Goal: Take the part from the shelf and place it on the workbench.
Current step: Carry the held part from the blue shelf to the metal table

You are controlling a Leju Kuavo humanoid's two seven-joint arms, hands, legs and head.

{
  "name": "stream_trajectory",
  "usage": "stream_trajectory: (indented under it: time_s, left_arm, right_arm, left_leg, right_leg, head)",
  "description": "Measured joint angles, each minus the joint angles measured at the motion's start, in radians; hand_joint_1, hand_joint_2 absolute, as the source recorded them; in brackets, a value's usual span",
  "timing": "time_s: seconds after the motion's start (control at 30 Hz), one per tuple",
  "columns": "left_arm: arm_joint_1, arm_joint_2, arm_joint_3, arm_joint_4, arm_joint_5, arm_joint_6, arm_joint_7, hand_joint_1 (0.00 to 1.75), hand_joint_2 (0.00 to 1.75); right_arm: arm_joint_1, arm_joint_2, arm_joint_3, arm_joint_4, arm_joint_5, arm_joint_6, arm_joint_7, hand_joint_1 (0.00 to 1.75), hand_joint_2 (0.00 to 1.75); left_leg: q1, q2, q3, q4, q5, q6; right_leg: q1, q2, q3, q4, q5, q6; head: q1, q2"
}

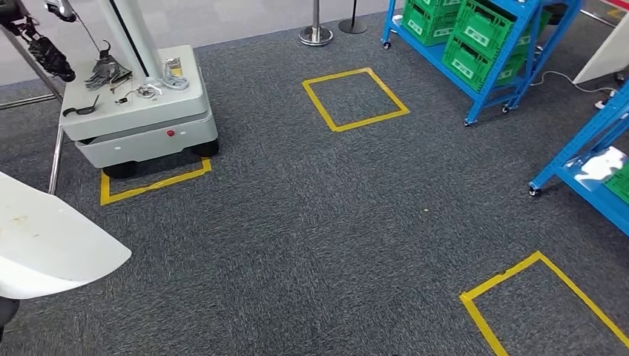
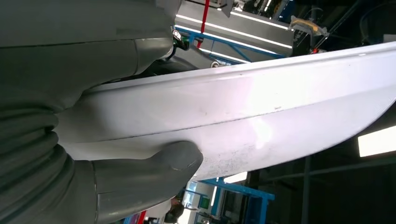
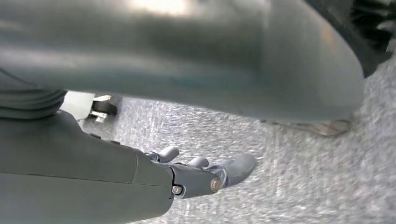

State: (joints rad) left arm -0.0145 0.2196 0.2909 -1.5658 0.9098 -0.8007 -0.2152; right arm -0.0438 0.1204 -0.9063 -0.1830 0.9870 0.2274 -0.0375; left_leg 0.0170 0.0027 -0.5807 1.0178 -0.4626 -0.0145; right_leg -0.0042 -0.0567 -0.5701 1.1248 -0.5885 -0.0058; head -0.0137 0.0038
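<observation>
My left robot hand (image 2: 93,154) clamps the white part (image 2: 261,116), carried low at my left; it looks stiff, smooth, slippery. My right robot hand (image 3: 205,175) hangs uncurled, empty.

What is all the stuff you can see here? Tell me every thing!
White part: one, white, long and curved, held in the left hand; its end shows at the head view's left edge.
Wheeled cart: one, pale grey, far left on the carpet, gloves, coiled cables and small odds and ends on top.
Tape squares: three, yellow, on the grey carpet.
Shelves: two, blue, far right.
Crates: several, green, on the farther shelf.
Post bases: two, metal and dark, far middle.
Left hand: one, grey, grips the part.
Right hand: one, dark grey, hangs over the carpet, holding nothing.
</observation>
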Motion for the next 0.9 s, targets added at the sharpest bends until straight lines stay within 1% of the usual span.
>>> stream_trajectory:
  time_s: [0.03, 0.07, 0.1, 0.13, 0.17, 0.2, 0.23, 0.27, 0.3, 0.33, 0.37, 0.4, 0.43, 0.47, 0.5, 0.53, 0.57, 0.6, 0.63, 0.67, 0.7, 0.73, 0.77, 0.8, 0.83, 0.87, 0.9]
  left_arm:
    - [-0.003, 0.0, 0.0, -0.001, 0.0, 0.0, -0.001, 1.75, 1.75]
    - [-0.004, -0.001, -0.001, -0.001, -0.001, 0.001, -0.001, 1.75, 1.75]
    - [-0.003, -0.001, -0.001, -0.001, -0.002, 0.002, -0.001, 1.75, 1.75]
    - [-0.002, 0.0, -0.001, -0.001, -0.003, 0.003, -0.001, 1.75, 1.75]
    - [-0.002, 0.002, -0.001, -0.001, -0.004, 0.003, -0.001, 1.75, 1.75]
    - [-0.001, 0.005, -0.001, -0.001, -0.004, 0.004, -0.002, 1.75, 1.75]
    - [-0.001, 0.007, -0.001, -0.001, -0.004, 0.004, -0.004, 1.75, 1.75]
    - [0.0, 0.008, -0.001, -0.001, -0.005, 0.005, -0.006, 1.75, 1.75]
    - [0.003, 0.008, -0.001, -0.004, -0.011, 0.006, -0.01, 1.75, 1.75]
    - [0.012, 0.007, 0.0, -0.011, -0.019, 0.008, -0.015, 1.75, 1.75]
    - [0.026, 0.006, 0.003, -0.023, -0.029, 0.01, -0.021, 1.75, 1.75]
    - [0.043, 0.004, 0.007, -0.041, -0.039, 0.013, -0.023, 1.75, 1.75]
    - [0.056, 0.001, 0.013, -0.058, -0.045, 0.017, -0.021, 1.75, 1.75]
    - [0.062, -0.001, 0.019, -0.074, -0.05, 0.021, -0.016, 1.75, 1.75]
    - [0.06, -0.003, 0.023, -0.085, -0.054, 0.026, -0.009, 1.75, 1.75]
    - [0.05, -0.003, 0.025, -0.09, -0.059, 0.031, 0.0, 1.75, 1.75]
    - [0.035, -0.001, 0.027, -0.091, -0.064, 0.035, 0.009, 1.75, 1.75]
    - [0.013, 0.004, 0.028, -0.088, -0.069, 0.041, 0.019, 1.75, 1.75]
    - [-0.019, 0.012, 0.029, -0.078, -0.076, 0.049, 0.031, 1.75, 1.75]
    - [-0.061, 0.024, 0.03, -0.062, -0.081, 0.056, 0.041, 1.75, 1.75]
    - [-0.109, 0.039, 0.029, -0.04, -0.083, 0.063, 0.051, 1.75, 1.75]
    - [-0.16, 0.056, 0.027, -0.014, -0.084, 0.067, 0.058, 1.75, 1.75]
    - [-0.209, 0.074, 0.024, 0.015, -0.082, 0.069, 0.061, 1.75, 1.75]
    - [-0.253, 0.092, 0.02, 0.046, -0.079, 0.069, 0.061, 1.75, 1.75]
    - [-0.292, 0.109, 0.015, 0.078, -0.076, 0.069, 0.058, 1.75, 1.75]
    - [-0.325, 0.128, 0.011, 0.107, -0.073, 0.068, 0.053, 1.75, 1.75]
    - [-0.349, 0.145, 0.007, 0.132, -0.072, 0.068, 0.047, 1.75, 1.75]
  right_arm:
    - [0.001, 0.0, 0.0, 0.0, 0.003, 0.0, -0.002, 0.0, 0.0]
    - [0.002, 0.001, 0.001, 0.0, 0.006, 0.0, -0.005, 0.0, 0.0]
    - [0.004, 0.001, 0.002, 0.001, 0.008, 0.001, -0.009, 0.0, 0.0]
    - [0.005, 0.001, 0.002, 0.001, 0.008, 0.001, -0.013, 0.0, 0.0]
    - [0.005, 0.001, 0.003, 0.001, 0.006, 0.001, -0.016, 0.0, 0.0]
    - [0.005, 0.001, 0.003, 0.001, 0.006, 0.0, -0.017, 0.0, 0.0]
    - [0.005, 0.0, 0.003, 0.001, 0.009, 0.0, -0.015, 0.0, 0.0]
    - [0.004, 0.0, 0.004, 0.001, 0.014, 0.0, -0.012, 0.0, 0.0]
    - [0.004, -0.001, 0.006, 0.001, 0.022, 0.0, -0.007, 0.0, 0.0]
    - [0.004, -0.002, 0.009, 0.001, 0.029, 0.0, 0.0, 0.0, 0.0]
    - [0.003, -0.003, 0.012, 0.001, 0.035, 0.0, 0.005, 0.0, 0.0]
    - [0.003, -0.003, 0.015, 0.001, 0.04, 0.0, 0.009, 0.0, 0.0]
    - [0.003, -0.004, 0.017, 0.001, 0.043, 0.0, 0.011, 0.0, 0.0]
    - [0.004, -0.005, 0.018, 0.001, 0.044, 0.0, 0.011, 0.0, 0.0]
    - [0.004, -0.006, 0.019, 0.001, 0.045, 0.0, 0.011, 0.0, 0.0]
    - [0.005, -0.007, 0.019, 0.001, 0.043, 0.0, 0.013, 0.0, 0.0]
    - [0.005, -0.008, 0.019, 0.001, 0.04, 0.0, 0.016, 0.0, 0.0]
    - [0.004, -0.008, 0.019, 0.001, 0.034, 0.0, 0.021, 0.0, 0.0]
    - [0.003, -0.008, 0.019, 0.001, 0.027, 0.0, 0.025, 0.0, 0.0]
    - [0.002, -0.007, 0.019, 0.001, 0.02, 0.0, 0.028, 0.0, 0.0]
    - [-0.001, -0.006, 0.019, 0.001, 0.01, 0.0, 0.029, 0.0, 0.0]
    - [-0.005, -0.003, 0.017, 0.001, 0.0, 0.0, 0.029, 0.0, 0.0]
    - [-0.008, 0.0, 0.014, 0.001, -0.009, 0.0, 0.029, 0.0, 0.0]
    - [-0.012, 0.004, 0.01, 0.001, -0.016, 0.0, 0.03, 0.0, 0.0]
    - [-0.014, 0.008, 0.007, 0.001, -0.021, 0.0, 0.031, 0.0, 0.0]
    - [-0.016, 0.011, 0.004, 0.001, -0.023, 0.0, 0.033, 0.0, 0.0]
    - [-0.018, 0.015, 0.003, 0.001, -0.023, 0.0, 0.035, 0.0, 0.0]
  left_leg:
    - [0.0, -0.012, -0.002, 0.0, 0.001, 0.003]
    - [-0.001, -0.026, -0.005, 0.001, 0.002, 0.006]
    - [-0.002, -0.04, -0.006, 0.001, 0.003, 0.007]
    - [-0.003, -0.055, -0.008, 0.002, 0.003, 0.007]
    - [-0.003, -0.071, -0.008, 0.003, 0.004, 0.007]
    - [-0.003, -0.085, -0.008, 0.005, 0.004, 0.005]
    - [-0.002, -0.098, -0.009, 0.007, 0.004, 0.003]
    - [-0.003, -0.112, -0.012, 0.009, 0.004, -0.001]
    - [-0.002, -0.123, -0.015, 0.01, 0.005, -0.007]
    - [-0.001, -0.134, -0.018, 0.009, 0.006, -0.014]
    - [0.0, -0.145, -0.021, 0.007, 0.009, -0.022]
    - [0.002, -0.147, -0.025, 0.005, 0.011, -0.028]
    - [0.002, -0.128, -0.029, 0.01, 0.007, -0.032]
    - [0.0, -0.098, -0.042, 0.032, -0.007, -0.035]
    - [-0.001, -0.062, -0.063, 0.074, -0.032, -0.037]
    - [-0.002, -0.031, -0.091, 0.133, -0.063, -0.04]
    - [-0.001, -0.017, -0.123, 0.2, -0.092, -0.044]
    - [0.0, -0.012, -0.149, 0.253, -0.109, -0.048]
    - [0.002, -0.009, -0.159, 0.275, -0.108, -0.05]
    - [0.002, -0.005, -0.149, 0.258, -0.088, -0.053]
    - [0.003, 0.005, -0.12, 0.205, -0.056, -0.054]
    - [0.003, 0.026, -0.083, 0.133, -0.026, -0.054]
    - [0.0, 0.045, -0.049, 0.072, -0.004, -0.05]
    - [-0.002, 0.058, -0.027, 0.032, 0.007, -0.043]
    - [-0.006, 0.064, -0.019, 0.014, 0.008, -0.035]
    - [-0.009, 0.056, -0.02, 0.014, 0.009, -0.027]
    - [-0.008, 0.045, -0.021, 0.012, 0.012, -0.02]
  right_leg:
    - [0.0, 0.029, -0.033, 0.068, -0.033, 0.001]
    - [0.0, 0.045, -0.069, 0.137, -0.061, 0.0]
    - [0.0, 0.051, -0.096, 0.185, -0.074, -0.001]
    - [0.0, 0.054, -0.107, 0.199, -0.066, -0.004]
    - [0.0, 0.058, -0.097, 0.17, -0.038, -0.007]
    - [0.0, 0.071, -0.07, 0.106, 0.002, -0.012]
    - [0.0, 0.097, -0.038, 0.033, 0.036, -0.016]
    - [0.0, 0.119, -0.012, -0.029, 0.061, -0.018]
    - [0.0, 0.135, 0.004, -0.068, 0.073, -0.018]
    - [0.003, 0.14, 0.009, -0.082, 0.074, -0.019]
    - [0.005, 0.128, 0.01, -0.084, 0.076, -0.021]
    - [0.004, 0.116, 0.013, -0.089, 0.079, -0.026]
    - [0.004, 0.103, 0.017, -0.095, 0.082, -0.033]
    - [0.002, 0.089, 0.021, -0.101, 0.086, -0.039]
    - [0.001, 0.073, 0.024, -0.105, 0.088, -0.045]
    - [0.003, 0.057, 0.025, -0.106, 0.087, -0.049]
    - [0.005, 0.04, 0.024, -0.106, 0.086, -0.051]
    - [0.006, 0.023, 0.024, -0.106, 0.085, -0.052]
    - [0.007, 0.005, 0.024, -0.105, 0.083, -0.052]
    - [0.007, -0.012, 0.024, -0.104, 0.081, -0.051]
    - [0.006, -0.028, 0.025, -0.101, 0.079, -0.049]
    - [0.007, -0.043, 0.025, -0.098, 0.076, -0.046]
    - [0.008, -0.054, 0.025, -0.093, 0.073, -0.042]
    - [0.011, -0.062, 0.025, -0.09, 0.07, -0.038]
    - [0.013, -0.07, 0.025, -0.088, 0.069, -0.034]
    - [0.014, -0.077, 0.025, -0.089, 0.068, -0.029]
    - [0.014, -0.082, 0.026, -0.089, 0.067, -0.024]
  head:
    - [0.001, 0.0]
    - [0.002, 0.0]
    - [0.002, 0.0]
    - [0.002, 0.0]
    - [0.002, 0.0]
    - [0.002, 0.0]
    - [0.002, 0.0]
    - [0.002, 0.0]
    - [0.002, 0.0]
    - [0.002, 0.0]
    - [0.002, 0.0]
    - [0.001, 0.0]
    - [0.0, 0.0]
    - [0.0, 0.0]
    - [-0.002, 0.0]
    - [-0.002, 0.0]
    - [-0.003, 0.0]
    - [-0.003, 0.0]
    - [-0.003, 0.0]
    - [-0.003, 0.0]
    - [-0.003, 0.0]
    - [-0.003, 0.0]
    - [-0.003, 0.0]
    - [-0.002, 0.0]
    - [-0.002, 0.0]
    - [-0.002, 0.0]
    - [-0.002, 0.0]
